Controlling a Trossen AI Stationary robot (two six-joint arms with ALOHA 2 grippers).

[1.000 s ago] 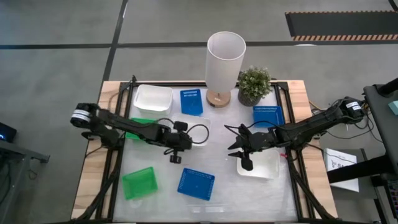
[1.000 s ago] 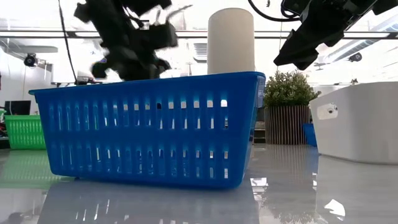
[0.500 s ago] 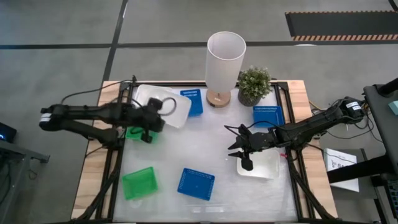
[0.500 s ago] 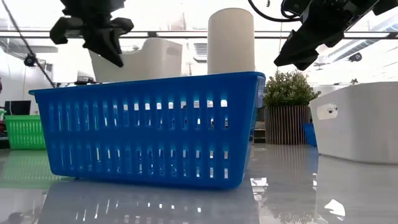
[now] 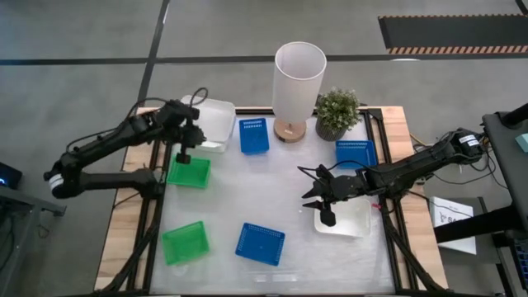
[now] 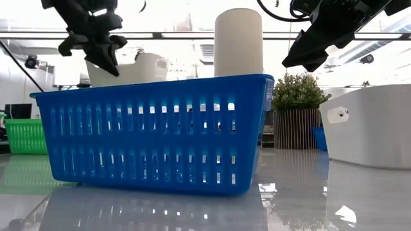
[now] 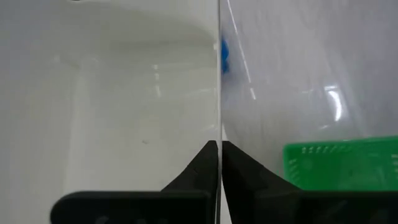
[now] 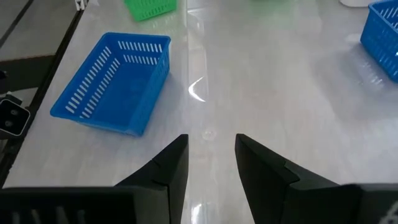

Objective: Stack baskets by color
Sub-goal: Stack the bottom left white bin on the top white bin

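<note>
My left gripper (image 5: 185, 147) (image 7: 220, 144) is at the table's far left, shut on a white basket (image 5: 212, 122) (image 6: 138, 67) that it holds up there. What lies under that basket is hidden. A green basket (image 5: 189, 172) sits just near of it. My right gripper (image 5: 318, 200) (image 8: 211, 155) hangs open over the table's right half, at the left edge of another white basket (image 5: 346, 219), touching nothing. Blue baskets rest at the near middle (image 5: 260, 243) (image 8: 112, 84), far middle (image 5: 254, 135) and far right (image 5: 356, 153). A second green basket (image 5: 185, 242) sits near left. My left gripper pinches a thin side wall (image 7: 219, 118) of the white basket between its two fingers, at the basket's near-left edge. The fingers slant down from the table's left. The basket sits tilted in the hold, raised above the blue basket's rim in the low view.
A tall white cylinder lamp (image 5: 299, 78) and a potted plant (image 5: 337, 111) stand at the far middle. A black frame (image 5: 157, 206) borders the table's left and right sides. Bare table surface lies in the middle between the arms.
My left gripper has swung from the table's middle toward its far left corner and risen, turning as it went, carrying the white basket with it. The basket now hangs over the far left spot. My right gripper has kept still.
</note>
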